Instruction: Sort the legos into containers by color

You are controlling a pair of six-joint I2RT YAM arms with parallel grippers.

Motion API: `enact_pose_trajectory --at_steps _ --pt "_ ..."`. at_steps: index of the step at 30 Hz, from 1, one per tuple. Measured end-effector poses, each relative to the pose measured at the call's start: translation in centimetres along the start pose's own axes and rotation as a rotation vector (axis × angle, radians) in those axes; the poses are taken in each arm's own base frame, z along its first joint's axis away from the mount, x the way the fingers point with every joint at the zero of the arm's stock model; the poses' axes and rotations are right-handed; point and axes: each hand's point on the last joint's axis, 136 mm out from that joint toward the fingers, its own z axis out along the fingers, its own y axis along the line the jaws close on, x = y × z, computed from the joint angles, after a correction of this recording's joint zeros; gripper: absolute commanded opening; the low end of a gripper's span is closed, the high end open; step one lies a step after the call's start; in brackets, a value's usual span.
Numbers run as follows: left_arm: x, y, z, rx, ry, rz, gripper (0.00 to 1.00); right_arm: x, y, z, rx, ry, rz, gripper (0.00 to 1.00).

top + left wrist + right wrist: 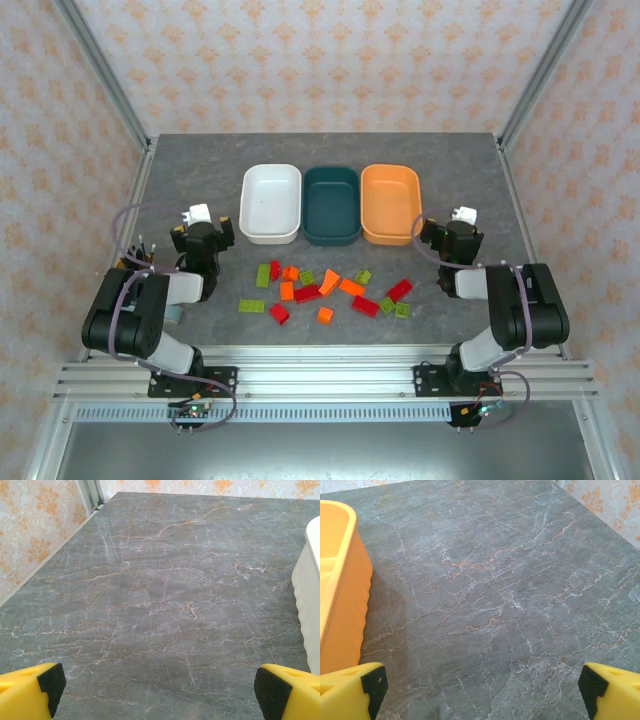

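Observation:
Several legos in lime green [251, 306], orange [325, 315] and red [365, 306] lie scattered on the grey table, in front of three containers in a row: a white tub [271, 203], a dark teal tub [331, 205] and an orange tub [390, 204], all empty. My left gripper [207, 228] [160, 690] stands open just left of the white tub [311, 580], nothing between its yellow fingers [30, 690]. Just right of the orange tub [340, 580], my right gripper [447, 232] [482, 686] is open too, over bare table.
The marble-patterned table [200, 170] is bounded by patterned walls at the back and sides, with metal posts at the back corners. Both arm bases sit on the rail at the near edge. Bare table lies to the left and right of the tubs.

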Motion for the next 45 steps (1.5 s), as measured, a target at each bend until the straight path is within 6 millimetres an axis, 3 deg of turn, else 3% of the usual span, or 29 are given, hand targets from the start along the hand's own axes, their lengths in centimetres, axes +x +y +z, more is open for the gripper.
enact_pose_trajectory --at_steps 27,29,32,34,37,39,40,42,44,45 --pt "-0.2 -0.3 -0.1 0.000 0.043 0.037 1.00 0.0 0.0 -0.1 0.006 0.033 -0.008 0.99" --pt "-3.0 -1.3 -0.6 0.008 0.022 0.055 1.00 -2.2 0.2 -0.1 0.015 0.050 -0.002 1.00" --pt "-9.2 -3.3 -2.9 0.041 -0.098 0.027 1.00 -10.3 1.2 -2.0 0.002 -0.079 0.036 0.99" --pt "-14.0 -5.2 -5.0 0.077 -0.186 0.012 1.00 -16.8 1.9 -5.1 -0.014 -0.208 0.080 0.99" --pt "-20.9 -8.1 -8.7 0.162 -0.325 -0.053 1.00 -27.2 1.4 -11.2 -0.015 -0.358 0.309 1.00" --pt "-24.1 -8.4 -10.4 0.181 -0.335 -0.181 1.00 -31.8 -0.1 -14.6 0.018 -0.381 0.512 1.00" --pt "-25.3 -8.0 -10.7 0.169 -0.292 -0.267 1.00 -33.0 -0.9 -15.9 0.035 -0.372 0.587 1.00" --pt "-27.5 -6.7 -10.8 0.129 -0.207 -0.422 1.00 -32.8 -1.3 -16.8 0.047 -0.311 0.634 0.93" --pt "-29.4 -5.9 -10.7 0.144 -0.142 -0.536 1.00 -29.4 -0.7 -16.2 0.071 -0.160 0.632 0.85" --pt "-29.4 -5.9 -10.6 0.156 -0.110 -0.562 1.00 -27.3 0.1 -15.9 0.082 -0.077 0.620 0.85"
